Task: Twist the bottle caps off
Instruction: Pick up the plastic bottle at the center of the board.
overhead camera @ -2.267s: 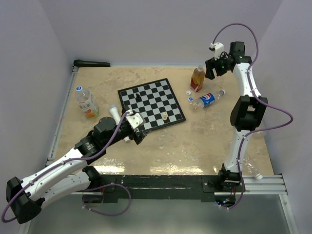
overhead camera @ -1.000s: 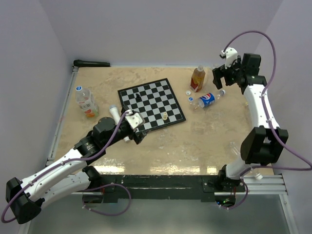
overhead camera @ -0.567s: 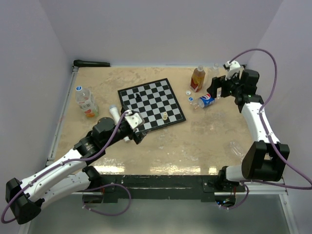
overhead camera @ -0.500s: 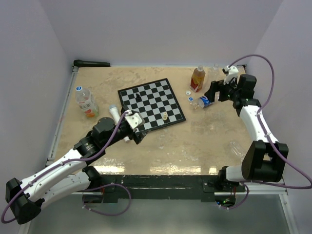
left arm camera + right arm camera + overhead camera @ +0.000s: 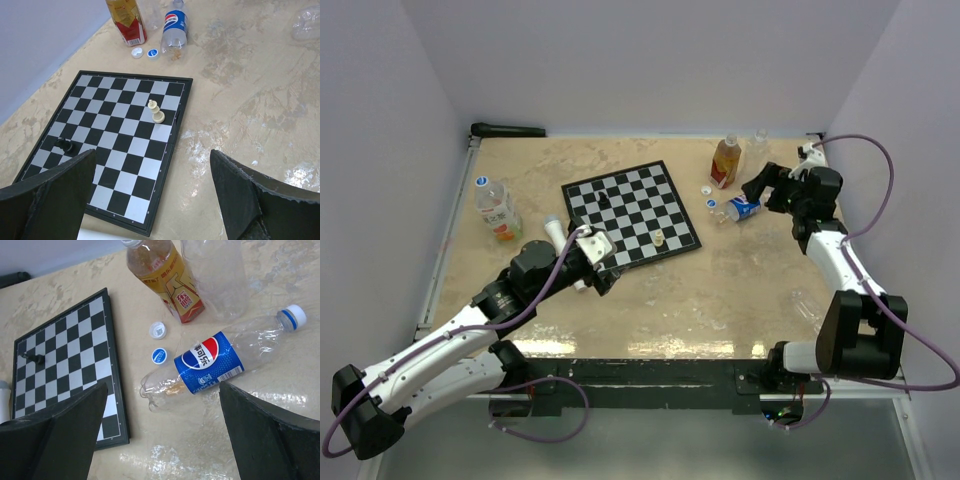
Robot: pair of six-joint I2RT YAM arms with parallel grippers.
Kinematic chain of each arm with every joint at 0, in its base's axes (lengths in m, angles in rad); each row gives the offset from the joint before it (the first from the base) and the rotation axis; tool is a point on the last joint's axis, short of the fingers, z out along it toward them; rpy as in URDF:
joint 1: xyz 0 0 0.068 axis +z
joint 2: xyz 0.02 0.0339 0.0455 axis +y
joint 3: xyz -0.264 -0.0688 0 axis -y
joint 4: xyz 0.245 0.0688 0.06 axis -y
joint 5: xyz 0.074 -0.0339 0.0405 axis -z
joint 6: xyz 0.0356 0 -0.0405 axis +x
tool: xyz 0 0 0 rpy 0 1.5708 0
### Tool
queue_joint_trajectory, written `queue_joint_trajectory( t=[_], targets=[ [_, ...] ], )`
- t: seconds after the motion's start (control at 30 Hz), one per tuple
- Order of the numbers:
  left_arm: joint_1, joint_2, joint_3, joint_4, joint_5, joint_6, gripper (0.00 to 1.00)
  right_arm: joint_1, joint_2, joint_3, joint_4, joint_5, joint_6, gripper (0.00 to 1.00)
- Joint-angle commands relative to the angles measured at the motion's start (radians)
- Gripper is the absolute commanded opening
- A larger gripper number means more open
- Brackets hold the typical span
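The right arm has swung round at the back. Its hand [image 5: 754, 188] is now well above the bench, spread wide and empty, over the lying cola bottle [image 5: 210, 362], whose white cap [image 5: 296, 313] is on. Two loose caps [image 5: 158, 330] lie beside it on the bench [image 5: 200, 440]. This capped bottle looks like the next target. The left hand [image 5: 602, 260], also wide open and empty, has not moved.

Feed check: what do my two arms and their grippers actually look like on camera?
The left arm and right arm have white links and black joint housings. A thin purple cable runs along each. The left gripper and right gripper carry broad, matt black, wedge-shaped fingers with rough edges.
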Motion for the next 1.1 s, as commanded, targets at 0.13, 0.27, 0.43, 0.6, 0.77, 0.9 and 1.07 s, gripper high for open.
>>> queue_joint_trajectory(
  t=[0.13,0.27,0.43,0.6,0.77,0.9,1.07],
  targets=[
    [0.007,0.01,0.02,0.028,-0.008,0.012,1.0,0.035,0.024,-0.037,0.088,0.109,0.107,0.98],
    [0.007,0.012,0.021,0.028,-0.005,0.012,1.0,0.057,0.048,-0.033,0.078,0.143,0.122,0.98],
    [0.006,0.015,0.023,0.027,-0.008,0.012,1.0,0.093,0.096,-0.017,0.062,0.209,0.137,0.98],
    [0.007,0.019,0.021,0.027,-0.008,0.014,1.0,0.15,0.171,0.035,0.018,0.301,0.139,0.98],
    [0.007,0.025,0.021,0.028,-0.008,0.012,1.0,0.173,0.235,0.076,-0.013,0.393,0.156,0.98],
    [0.009,0.029,0.021,0.028,-0.006,0.014,1.0,0.186,0.294,0.118,-0.039,0.456,0.183,0.98],
    [0.01,0.033,0.021,0.027,-0.005,0.014,1.0,0.195,0.378,0.185,-0.083,0.49,0.202,0.98]
  ],
)
